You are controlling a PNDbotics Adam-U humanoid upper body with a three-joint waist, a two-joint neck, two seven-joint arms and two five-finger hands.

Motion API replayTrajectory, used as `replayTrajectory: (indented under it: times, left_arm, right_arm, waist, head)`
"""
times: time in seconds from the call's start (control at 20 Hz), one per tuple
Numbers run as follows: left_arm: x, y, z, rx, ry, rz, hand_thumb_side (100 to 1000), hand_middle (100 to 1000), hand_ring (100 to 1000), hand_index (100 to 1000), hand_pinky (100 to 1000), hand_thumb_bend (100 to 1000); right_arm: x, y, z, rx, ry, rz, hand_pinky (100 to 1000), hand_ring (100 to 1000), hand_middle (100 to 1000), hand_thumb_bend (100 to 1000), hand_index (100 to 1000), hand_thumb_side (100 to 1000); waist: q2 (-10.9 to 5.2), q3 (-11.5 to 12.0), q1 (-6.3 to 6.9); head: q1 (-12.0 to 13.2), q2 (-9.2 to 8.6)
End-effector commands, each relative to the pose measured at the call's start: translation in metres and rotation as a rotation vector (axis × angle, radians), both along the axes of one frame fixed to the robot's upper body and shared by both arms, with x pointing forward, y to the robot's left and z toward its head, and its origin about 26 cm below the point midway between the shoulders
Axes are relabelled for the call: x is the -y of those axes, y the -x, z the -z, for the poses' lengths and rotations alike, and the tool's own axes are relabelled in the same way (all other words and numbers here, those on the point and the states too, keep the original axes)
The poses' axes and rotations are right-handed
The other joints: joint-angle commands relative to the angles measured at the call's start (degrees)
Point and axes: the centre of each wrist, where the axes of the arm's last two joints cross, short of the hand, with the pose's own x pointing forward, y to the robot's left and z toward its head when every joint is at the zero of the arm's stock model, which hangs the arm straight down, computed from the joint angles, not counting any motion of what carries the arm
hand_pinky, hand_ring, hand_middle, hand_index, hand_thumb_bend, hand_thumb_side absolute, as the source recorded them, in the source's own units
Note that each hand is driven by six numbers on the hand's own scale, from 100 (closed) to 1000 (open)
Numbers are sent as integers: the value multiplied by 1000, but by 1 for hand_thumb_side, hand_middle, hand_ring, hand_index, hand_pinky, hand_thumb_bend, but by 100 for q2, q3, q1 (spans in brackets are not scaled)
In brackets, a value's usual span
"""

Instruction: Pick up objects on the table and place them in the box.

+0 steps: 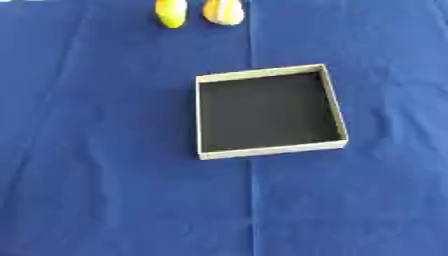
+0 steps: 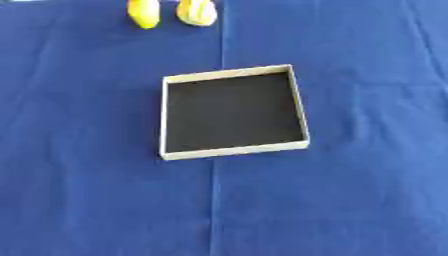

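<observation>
Nothing boxed yet — no robot hand in either view, so its state cannot be told.

The shallow pale-rimmed, dark-floored box [image 1: 269,154] sits empty mid-tabletop [image 1: 105,190]; two small yellow rounded objects [image 1: 171,13] [image 1: 223,12] lie side by side at the far edge — well apart from it.

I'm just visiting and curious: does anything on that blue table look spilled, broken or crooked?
Nothing is spilled or broken. The box sits slightly askew and holds nothing. Two yellow objects lie at the far edge.

Not visible in either eye view: no arm, wrist or hand from left or right side. Pose and finger state of both hands impossible to tell.
</observation>
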Motion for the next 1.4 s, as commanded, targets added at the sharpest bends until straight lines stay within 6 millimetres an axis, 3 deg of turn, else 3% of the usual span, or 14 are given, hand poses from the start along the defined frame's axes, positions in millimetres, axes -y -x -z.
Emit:
replayTrajectory:
  times: [0.05, 0.35, 0.7, 0.95, 1.0, 1.1, 1.35, 1.4]
  left_arm:
    - [-15, -19, -11, -72, -60, -89, 641, 766, 799, 788, 893, 100]
    - [-12, -67, -9, -268, -114, -166, 669, 780, 813, 817, 890, 100]
    - [3, -101, -2, -440, -218, -232, 672, 811, 845, 872, 885, 100]
    - [12, -113, 4, -550, -300, -300, 547, 834, 872, 908, 889, 100]
    - [15, -115, 5, -570, -318, -311, 429, 841, 883, 923, 894, 100]
    - [19, -116, 6, -604, -351, -325, 365, 851, 898, 935, 905, 100]
    - [32, -118, 3, -659, -399, -350, 100, 864, 924, 945, 924, 149]
    - [34, -117, 2, -666, -400, -349, 100, 864, 930, 949, 928, 170]
  right_arm:
    - [-1, 4, -11, 25, 45, 3, 798, 880, 755, 100, 797, 803]
    - [-3, 4, -11, 20, 53, -5, 799, 881, 755, 100, 797, 804]
    - [-6, 3, -15, 30, 64, -20, 799, 881, 755, 100, 797, 807]
    - [-9, 2, -17, 29, 70, -30, 798, 883, 755, 100, 795, 809]
    - [-9, 2, -17, 28, 70, -32, 798, 883, 754, 100, 795, 810]
    - [-10, 2, -18, 28, 70, -35, 797, 883, 754, 100, 795, 810]
    - [-12, 2, -20, 29, 76, -45, 797, 884, 754, 100, 793, 811]
    - [-12, 2, -20, 26, 76, -46, 797, 884, 753, 100, 793, 812]
  waist:
    - [-147, -27, -11]
    - [-82, -142, -30]
    - [26, -310, 10]
    - [130, -428, 93]
    - [147, -448, 107]
    - [177, -483, 130]
    - [253, -548, 188]
    - [265, -553, 194]
  head:
    - [0, -13]
    - [33, -120]
    - [195, -294]
    - [336, -379]
    - [356, -383]
    - [394, -382]
    - [498, -412]
    - [508, -406]
